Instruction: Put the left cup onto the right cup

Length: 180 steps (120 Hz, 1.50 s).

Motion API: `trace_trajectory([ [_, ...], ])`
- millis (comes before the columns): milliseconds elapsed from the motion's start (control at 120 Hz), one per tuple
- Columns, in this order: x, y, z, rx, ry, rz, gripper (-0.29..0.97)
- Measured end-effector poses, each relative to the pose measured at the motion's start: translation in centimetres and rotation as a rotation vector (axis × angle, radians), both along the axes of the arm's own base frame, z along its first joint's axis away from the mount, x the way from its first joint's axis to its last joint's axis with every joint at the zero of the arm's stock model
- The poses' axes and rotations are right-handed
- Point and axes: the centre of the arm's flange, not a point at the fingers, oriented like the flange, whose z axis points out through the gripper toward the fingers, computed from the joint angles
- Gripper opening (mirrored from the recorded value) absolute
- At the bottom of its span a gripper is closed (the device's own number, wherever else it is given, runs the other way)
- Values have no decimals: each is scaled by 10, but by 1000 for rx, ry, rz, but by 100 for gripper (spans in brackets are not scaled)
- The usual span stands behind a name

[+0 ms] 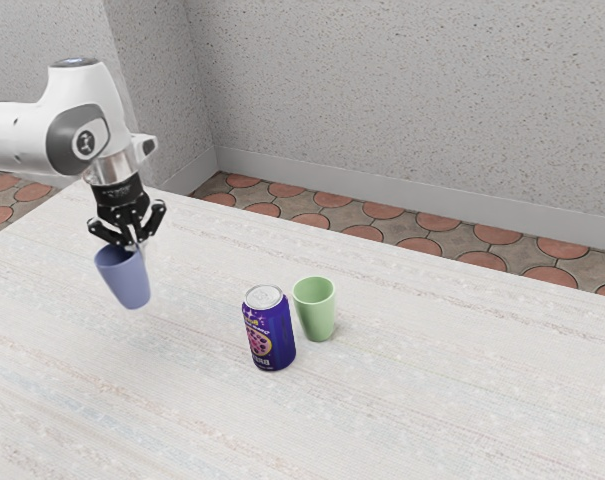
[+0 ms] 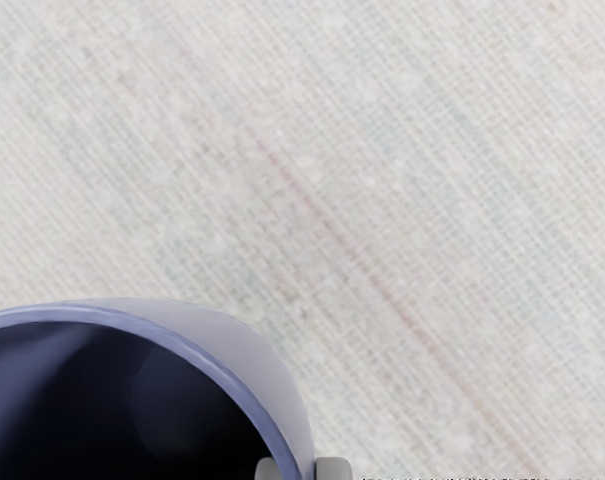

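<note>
Pale, cloth-grained table (image 1: 462, 400) runs across most of the exterior view, with tiled floor and grey walls behind it. The white arm (image 1: 42, 130) enters from the exterior view's left, its base cut off by the frame edge. The purple can (image 1: 269, 328) stands upright near the table's middle, its label print too small to read. Just beside it, on the exterior view's right, stands the green cup (image 1: 314, 308), upright and mouth up. Well apart from both, the blue cup (image 1: 124, 278) hangs tilted under the black gripper (image 1: 134, 245), whose fingers are pinched narrowly on its rim and hide part of it. Whether its base clears the table is hard to judge. In the wrist view the cup's wall (image 2: 232, 350) is cut off, its inside dark, with the grey fingertips (image 2: 334, 468) barely showing at the rim.
</note>
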Motion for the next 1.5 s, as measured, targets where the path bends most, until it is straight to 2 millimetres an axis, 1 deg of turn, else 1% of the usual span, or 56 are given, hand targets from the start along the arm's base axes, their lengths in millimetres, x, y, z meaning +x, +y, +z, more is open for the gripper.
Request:
trace_trajectory([
  [58,-2,-4,8,3,4,-14,-10],
  [117,1,-14,22,8,0,-39,-11],
  [225,6,-45,38,16,7,-112,-11],
  [275,7,-62,41,22,14,-148,-11],
  [375,6,-90,42,29,31,-210,-11],
  [475,5,-114,42,33,42,-261,-11],
  [650,17,-150,53,44,25,-332,-11],
  [825,20,-186,47,44,29,-399,-11],
  [1000,38,-224,42,44,18,-462,-11],
  [1067,47,-234,41,45,11,-477,-11],
  [1192,62,-246,45,49,-11,-497,-11],
  [1325,83,-256,42,50,-18,-512,-11],
  [1433,98,-269,40,49,-24,-532,-11],
  [1500,105,-277,36,49,-20,-546,-11],
])
